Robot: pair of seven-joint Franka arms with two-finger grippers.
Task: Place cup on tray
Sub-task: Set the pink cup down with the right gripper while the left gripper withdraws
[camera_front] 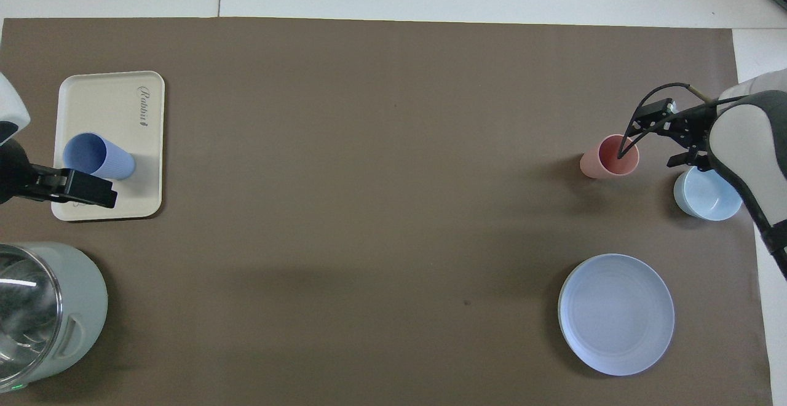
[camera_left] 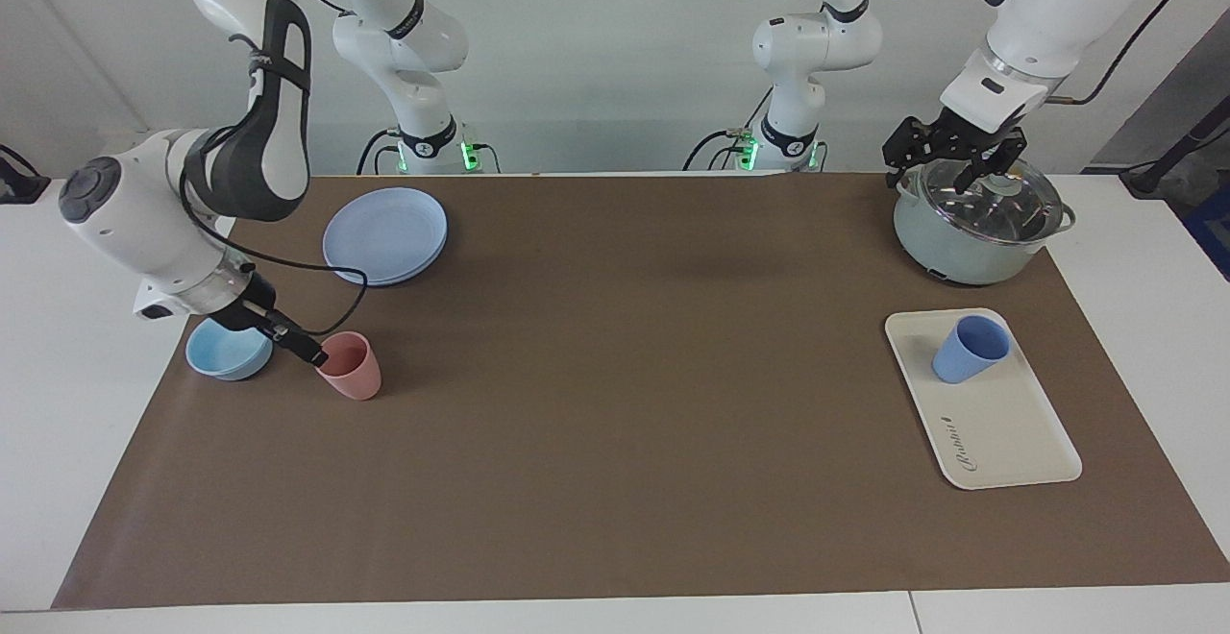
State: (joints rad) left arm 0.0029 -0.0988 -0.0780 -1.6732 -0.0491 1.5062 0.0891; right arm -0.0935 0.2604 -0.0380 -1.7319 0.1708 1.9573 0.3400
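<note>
The periwinkle-blue cup (camera_left: pixel 971 348) stands upright on the cream tray (camera_left: pixel 1014 437), at the tray's end nearer the robots. It also shows in the overhead view (camera_front: pixel 98 157) on the tray (camera_front: pixel 110 101). My left gripper (camera_left: pixel 951 156) is open and empty, raised over the pot, well apart from the cup; its tip (camera_front: pixel 83 191) shows over the tray's near edge in the overhead view. My right gripper (camera_left: pixel 293 341) is at the other end of the table, open, with its fingers beside and above the pink tumbler (camera_left: pixel 351 367).
A grey-green pot with a glass lid (camera_left: pixel 980 226) stands between the tray and the left arm's base. A light-blue bowl (camera_left: pixel 228 349) sits beside the pink tumbler (camera_front: pixel 609 157). A round blue plate (camera_left: pixel 386 233) lies nearer the robots.
</note>
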